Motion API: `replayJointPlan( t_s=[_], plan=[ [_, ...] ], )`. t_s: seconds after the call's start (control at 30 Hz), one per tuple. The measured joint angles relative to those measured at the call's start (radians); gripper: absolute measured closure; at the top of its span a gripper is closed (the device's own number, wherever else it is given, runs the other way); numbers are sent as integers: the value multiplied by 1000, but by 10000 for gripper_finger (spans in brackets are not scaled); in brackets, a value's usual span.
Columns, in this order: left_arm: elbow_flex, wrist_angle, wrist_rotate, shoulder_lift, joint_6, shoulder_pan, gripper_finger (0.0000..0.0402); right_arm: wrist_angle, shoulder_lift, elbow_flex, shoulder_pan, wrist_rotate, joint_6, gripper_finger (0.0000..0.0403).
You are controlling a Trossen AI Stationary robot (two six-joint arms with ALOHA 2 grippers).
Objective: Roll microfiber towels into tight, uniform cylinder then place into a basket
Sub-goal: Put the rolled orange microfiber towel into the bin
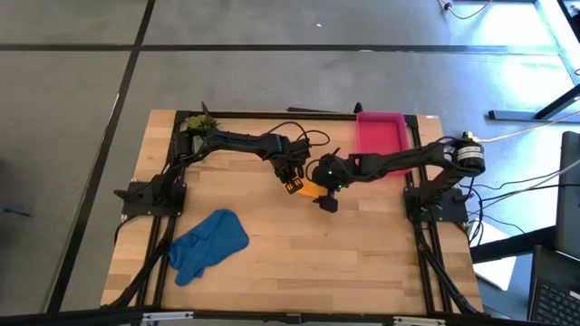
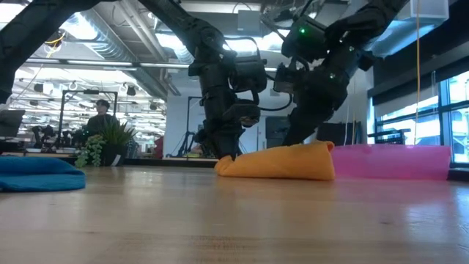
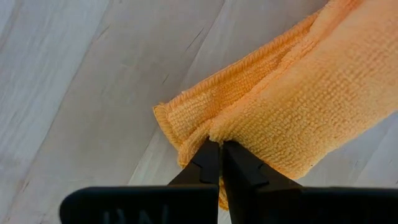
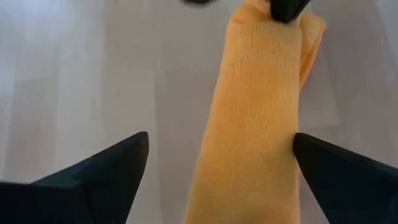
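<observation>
Near the table's middle, beside the basket (image 1: 379, 134), the soft, floppy orange towel (image 2: 282, 162) lay loosely rolled, the left gripper (image 3: 219, 157) pinching one end, the right gripper (image 4: 217, 177) spread wide over it, probably best grasped mid-roll.

Wooden table (image 1: 362, 263), orange towel (image 2: 282, 163), blue towel (image 1: 208, 244), pink basket (image 1: 379, 134), potted plant (image 1: 200, 123)

We are seeing even, bright light from overhead, leaving only soft shadows on the wooden table (image 1: 362, 263). In the low view, the far windows (image 2: 458, 110) and ceiling lamps are glaring, turning both arms into silhouettes, and the near tabletop is blurring. In the right wrist view, the orange towel (image 4: 255, 124) is looking soft and out of focus.
</observation>
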Motion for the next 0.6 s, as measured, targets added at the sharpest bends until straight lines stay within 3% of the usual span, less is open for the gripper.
replayJointPlan(
  t_s=[0.6],
  plan=[
    [0, 0, 0, 0, 0, 0, 401, 67, 150, 2, -1, 25, 2, 4]
  ],
)
